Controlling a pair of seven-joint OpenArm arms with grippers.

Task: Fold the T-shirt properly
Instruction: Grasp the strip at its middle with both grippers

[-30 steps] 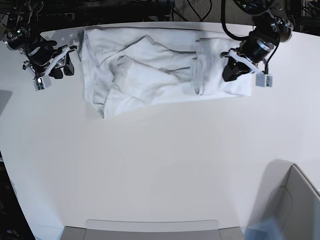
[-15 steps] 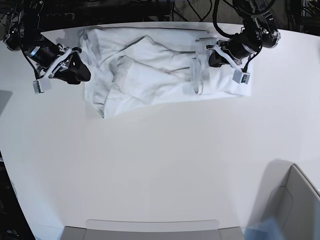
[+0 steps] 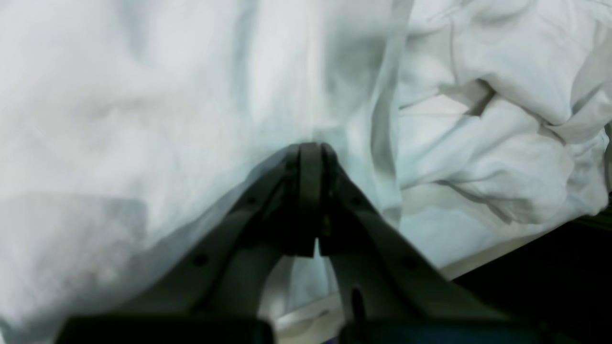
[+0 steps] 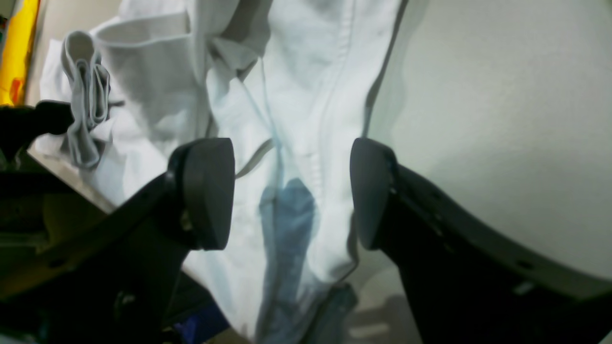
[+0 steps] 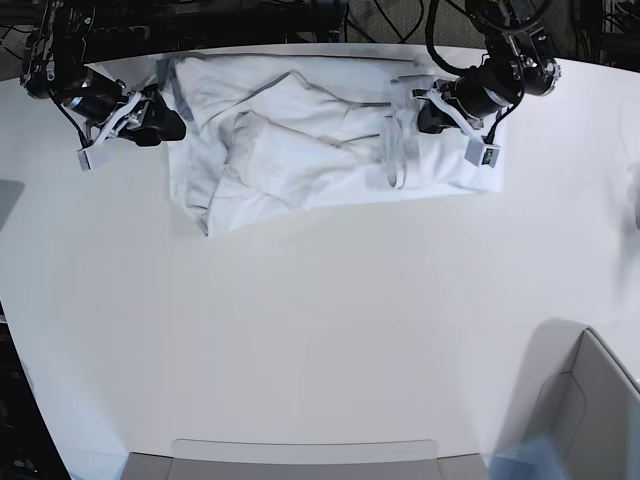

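T-shirt (image 5: pixel 320 135) lies half-folded along surface (image 5: pixel 320 330) far edge; right tool (image 4: pixel 291 191) gapes over its hem to grab, left tool (image 3: pixel 311 157) is held closed above the cloth.

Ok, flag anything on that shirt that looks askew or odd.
The T-shirt is not folded squarely: its lower edge slants, one corner droops toward the table's middle, and the panels lie rumpled and overlapping. A bluish patch shows between the right end effector's open jaws; shadow or stain, unclear.

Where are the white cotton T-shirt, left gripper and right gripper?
white cotton T-shirt (image 5: pixel 300 150): base view, wrinkled middle.
left gripper (image 3: pixel 311 157): left wrist view, closed fingers' tips above cloth.
right gripper (image 4: pixel 291 191): right wrist view, gap between open fingers.
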